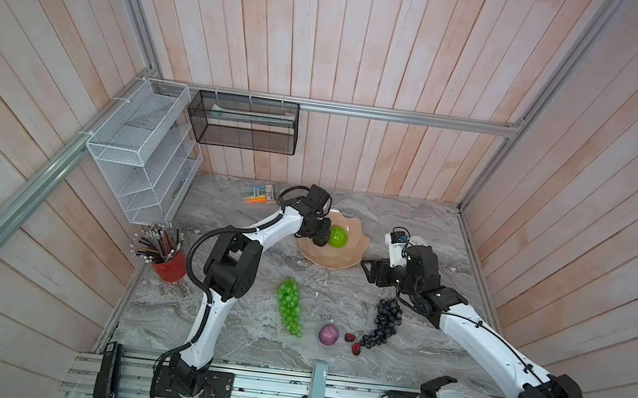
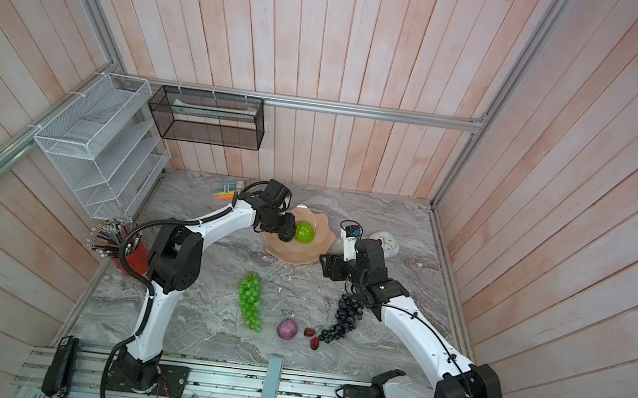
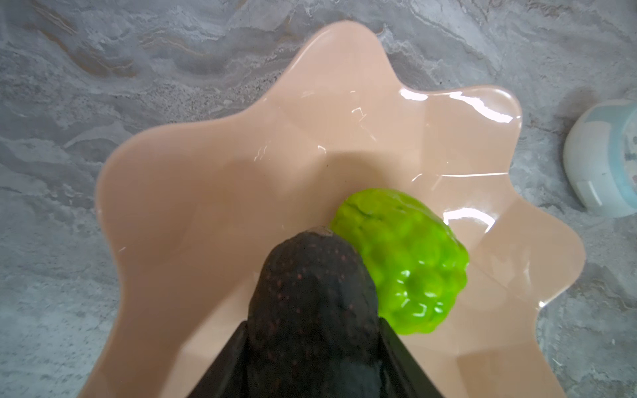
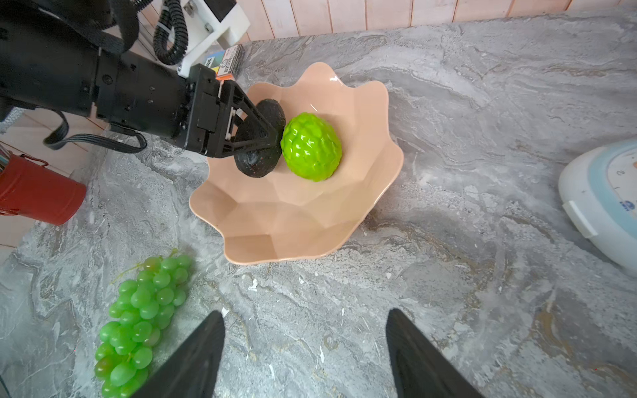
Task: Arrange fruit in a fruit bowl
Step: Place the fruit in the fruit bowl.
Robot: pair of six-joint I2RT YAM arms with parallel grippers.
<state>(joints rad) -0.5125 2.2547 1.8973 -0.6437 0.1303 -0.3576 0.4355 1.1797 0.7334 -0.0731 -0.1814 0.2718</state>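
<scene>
The peach-pink scalloped fruit bowl (image 1: 326, 258) stands at the back middle of the marble table. A bumpy lime-green ball (image 4: 312, 146) lies inside it. My left gripper (image 3: 313, 322) is shut on the dark avocado (image 3: 313, 293), held low inside the bowl against the ball. Whether the avocado rests on the dish I cannot tell. My right gripper (image 4: 304, 312) hangs open and empty over bare table just off the bowl's near right rim. On the table in front lie the green grape bunch (image 1: 288, 305), dark purple grape bunch (image 1: 387, 322), small purple ball (image 1: 329, 334) and red cherries (image 1: 353, 342).
A small round white clock (image 2: 385, 242) sits right of the bowl, behind my right wrist. A red pencil cup (image 1: 170, 266) stands at the left edge and a highlighter pack (image 1: 259, 194) lies at the back. A white wire rack (image 1: 143, 152) and a black mesh basket (image 1: 243, 123) hang on the wall.
</scene>
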